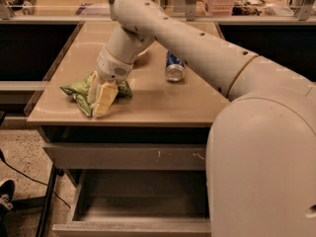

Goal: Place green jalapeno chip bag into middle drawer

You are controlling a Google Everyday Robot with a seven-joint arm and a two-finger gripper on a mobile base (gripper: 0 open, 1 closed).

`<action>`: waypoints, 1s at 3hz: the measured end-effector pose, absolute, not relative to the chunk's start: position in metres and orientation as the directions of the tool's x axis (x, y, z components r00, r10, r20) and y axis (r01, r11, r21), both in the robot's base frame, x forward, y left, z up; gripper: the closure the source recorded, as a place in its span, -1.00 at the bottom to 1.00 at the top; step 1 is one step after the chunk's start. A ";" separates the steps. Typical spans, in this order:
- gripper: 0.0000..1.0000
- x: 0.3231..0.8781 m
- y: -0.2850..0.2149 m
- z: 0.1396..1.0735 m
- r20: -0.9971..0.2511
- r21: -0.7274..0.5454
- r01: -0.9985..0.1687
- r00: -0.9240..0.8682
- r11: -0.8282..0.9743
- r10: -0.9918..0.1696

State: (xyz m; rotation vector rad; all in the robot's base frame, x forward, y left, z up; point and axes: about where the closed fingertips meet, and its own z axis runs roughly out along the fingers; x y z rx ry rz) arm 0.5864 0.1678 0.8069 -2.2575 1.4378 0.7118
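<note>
Claw (98, 102) on the green jalapeno chip bag (76, 89), on the desk (163, 102).
Bag shows either side of the claw; whether it grips, I cannot tell. The middle drawer (133, 227) lies open well below.

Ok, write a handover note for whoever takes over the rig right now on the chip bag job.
Gripper: low at the left front of the table top, closed on the green jalapeno chip bag.
Bag: crumpled at the gripper; it looks not yet lifted clear of the surface.
Middle drawer: pulled open below, nothing visible in its tray.
Done: bag gripped, drawer open.
Left: lift the bag, carry it over the drawer, release.
Blue soda can lies to the right, apart from the bag.
</note>
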 end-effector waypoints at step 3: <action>1.00 0.585 0.168 0.819 -0.593 -0.039 -0.911 0.352 -0.411 -0.724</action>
